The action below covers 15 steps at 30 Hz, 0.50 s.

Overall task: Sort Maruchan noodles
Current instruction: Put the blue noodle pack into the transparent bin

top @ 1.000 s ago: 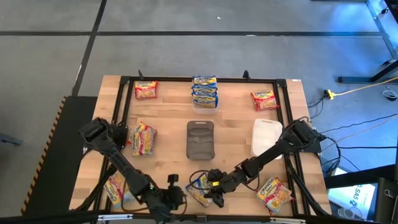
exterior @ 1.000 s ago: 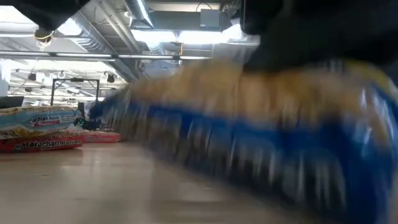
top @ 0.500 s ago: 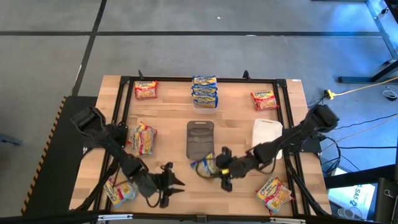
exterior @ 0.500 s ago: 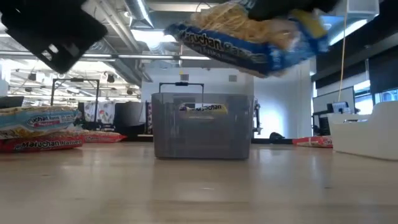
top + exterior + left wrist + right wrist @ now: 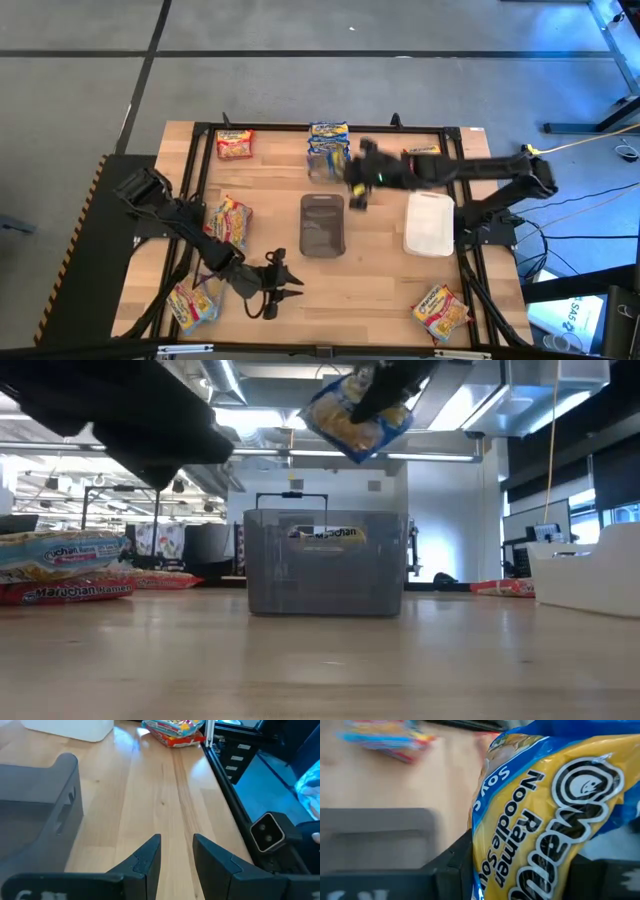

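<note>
The right hand (image 5: 357, 190) holds a blue-and-yellow noodle packet (image 5: 540, 815) in the air, just beside the clear tub (image 5: 329, 168) at the far edge, which carries a stack of blue packets (image 5: 329, 142). The dark plastic bin (image 5: 322, 224) sits mid-surface; its contents cannot be made out. The left hand (image 5: 176, 851), narrowly parted and holding nothing, hangs over bare wooden surface (image 5: 375, 280) near the front edge.

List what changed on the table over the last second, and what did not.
The right gripper, shut on a blue-labelled noodle packet, lifted it from the table's near edge and carried it up toward the blue stack at the far edge. The left gripper shifted slightly toward the far edge, jaws empty. The plastic bin, the white tub and the other packets stayed put.
</note>
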### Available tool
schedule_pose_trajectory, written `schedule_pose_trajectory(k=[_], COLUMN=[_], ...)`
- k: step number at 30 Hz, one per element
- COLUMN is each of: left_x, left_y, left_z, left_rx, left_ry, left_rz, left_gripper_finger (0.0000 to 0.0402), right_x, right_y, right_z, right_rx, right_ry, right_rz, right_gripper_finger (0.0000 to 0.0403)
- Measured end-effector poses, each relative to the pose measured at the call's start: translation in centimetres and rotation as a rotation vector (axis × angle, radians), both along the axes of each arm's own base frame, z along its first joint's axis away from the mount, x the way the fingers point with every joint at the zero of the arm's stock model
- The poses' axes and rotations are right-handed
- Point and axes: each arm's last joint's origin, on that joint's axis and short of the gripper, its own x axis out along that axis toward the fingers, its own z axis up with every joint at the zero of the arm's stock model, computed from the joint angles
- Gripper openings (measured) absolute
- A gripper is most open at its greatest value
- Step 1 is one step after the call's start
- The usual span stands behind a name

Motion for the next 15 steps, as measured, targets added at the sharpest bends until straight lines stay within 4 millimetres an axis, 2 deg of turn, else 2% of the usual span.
schedule_pose_trajectory(k=[4, 7, 12, 15], left_x=[-0.1, -0.7, -1.5, -1.8], left_y=[0.5, 1.0, 1.9, 2.1], left_z=[-0.4, -0.9, -1.5, -1.7], left_rx=[0.005, -0.023, -0.128, -0.156], left_ry=[-0.008, -0.055, -0.116, -0.110], left_rz=[0.017, 0.039, 0.070, 0.081], left_gripper_finger=[0.0108, 0.0108, 0.0108, 0.0108], right_x=[1.0, 1.8, 2.7, 3.3], right_y=[-5.1, -8.3, -11.6, -12.3], right_z=[1.2, 1.0, -2.4, -4.3], right_rx=[-0.083, -0.093, -0.044, 0.003], right_ry=[0.044, 0.060, 0.179, 0.244], right_rz=[0.038, 0.060, 0.115, 0.137], right_gripper_finger=[0.0126, 0.0126, 0.0127, 0.0126])
